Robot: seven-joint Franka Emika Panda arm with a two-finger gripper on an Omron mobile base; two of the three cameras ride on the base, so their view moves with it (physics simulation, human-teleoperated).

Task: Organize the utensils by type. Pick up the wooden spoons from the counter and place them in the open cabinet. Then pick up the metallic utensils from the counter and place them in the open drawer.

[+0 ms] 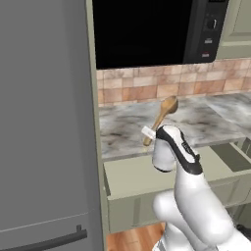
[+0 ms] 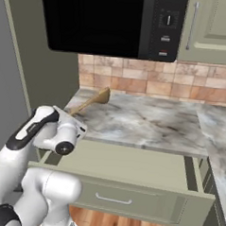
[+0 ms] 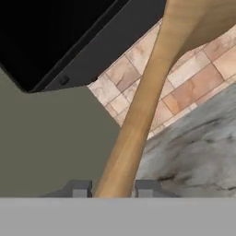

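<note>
Pincer [image 3: 112, 190] tips sit closed against either side of a wooden spoon [image 1: 162, 117], gripping the lower end of its handle; in the hand view the two small dark fingertips [image 3: 79, 189] flank the orange-brown handle, which runs up and away to a broad rounded bowl at the top. Seen from the left base view, the white arm rises from the lower right, bends at a dark-banded joint and points its hand up toward the back wall, with the spoon sticking out beyond it at a slant, bowl uppermost, raised above the surface [image 1: 206, 120]. From the right base view the same arm comes up from the lower left, its rounded white wrist turned toward the corner, and the spoon [image 2: 91, 101] angles up and to the right with its bowl in front of the brown tile backsplash [image 2: 150, 81]. That surface is a grey-white marbled stone slab with smoky veining, smooth and flat. Below its front edge a wide, shallow pale olive-green drawer [image 2: 129, 182] stands pulled out, with a slim silver bar handle [image 2: 113, 199] on its front panel. Above the surface hangs a glossy black microwave [image 2: 106, 22] with a control strip on its right side, and beside it a grey-green panelled cabinet door [image 2: 215, 29]. A tall flat grey panel [image 1: 44, 122] stands at the left of the left base view.
</note>
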